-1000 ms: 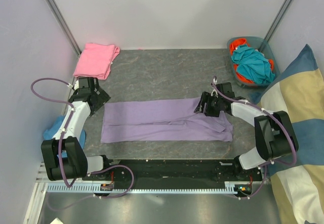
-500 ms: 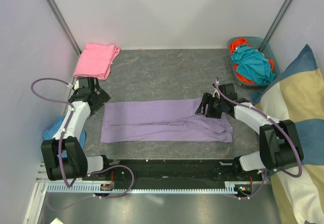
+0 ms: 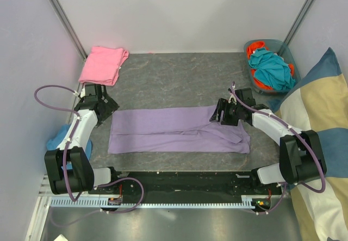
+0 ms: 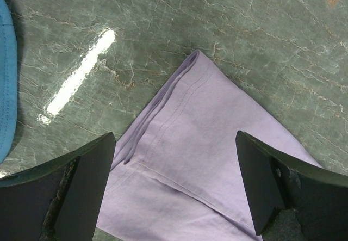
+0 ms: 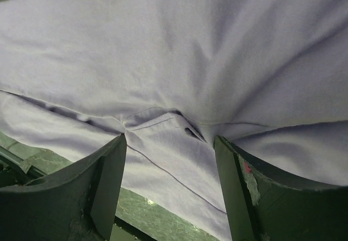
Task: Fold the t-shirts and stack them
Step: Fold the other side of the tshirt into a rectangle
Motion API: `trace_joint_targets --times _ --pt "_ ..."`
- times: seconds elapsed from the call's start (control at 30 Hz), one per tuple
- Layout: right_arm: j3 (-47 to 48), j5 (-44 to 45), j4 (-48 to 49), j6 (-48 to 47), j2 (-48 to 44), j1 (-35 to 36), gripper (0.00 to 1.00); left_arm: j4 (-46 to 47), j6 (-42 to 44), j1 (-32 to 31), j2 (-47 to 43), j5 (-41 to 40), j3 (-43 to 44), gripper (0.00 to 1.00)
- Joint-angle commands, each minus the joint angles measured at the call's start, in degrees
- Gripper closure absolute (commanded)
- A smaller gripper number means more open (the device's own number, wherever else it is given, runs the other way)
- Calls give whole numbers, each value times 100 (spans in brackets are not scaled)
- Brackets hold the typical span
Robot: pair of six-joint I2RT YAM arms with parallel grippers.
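**Left gripper.** The left gripper [image 4: 175, 137] is fully spread and grasps nothing. Both fingers [image 4: 81, 186] stand clear of the cloth. They straddle the far-left corner of the lavender t-shirt [image 3: 174, 129], and that corner points to the far left, away from the pincer.

**Right gripper.** The right gripper [image 5: 169, 140] has its jaws parted, less widely than the left. It sits low over the far edge of the lavender t-shirt, near the right end. A small pucker of seam lies between the fingers but is not pinched. Whether the fingertips [image 5: 117, 148] press on the cloth cannot be told.

**Lavender t-shirt.** It lies flat on the grey table [image 3: 179, 78], near of centre, folded into a long strip. Its long axis runs left to right, spanning the gap between the two pincers. The left end is square and smooth; the right end is rumpled, with loose folds toward the near-right corner.

**Pink t-shirt.** The pink t-shirt [image 3: 102, 64] lies folded at the far-left corner of the table, well apart from the lavender one and just beyond the left gripper. Neither pincer touches it.
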Motion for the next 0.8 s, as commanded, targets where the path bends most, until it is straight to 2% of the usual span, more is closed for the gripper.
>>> trace_joint_targets --times 0.0,0.47,0.77 --pt "198 -69 68 -93 29 41 26 122 50 22 -133 52 -42 0" --pt "646 45 262 -137 -69 50 25 122 32 31 -116 114 -51 0" --pt "383 10 402 -119 90 76 25 122 23 13 -107 114 -95 0"
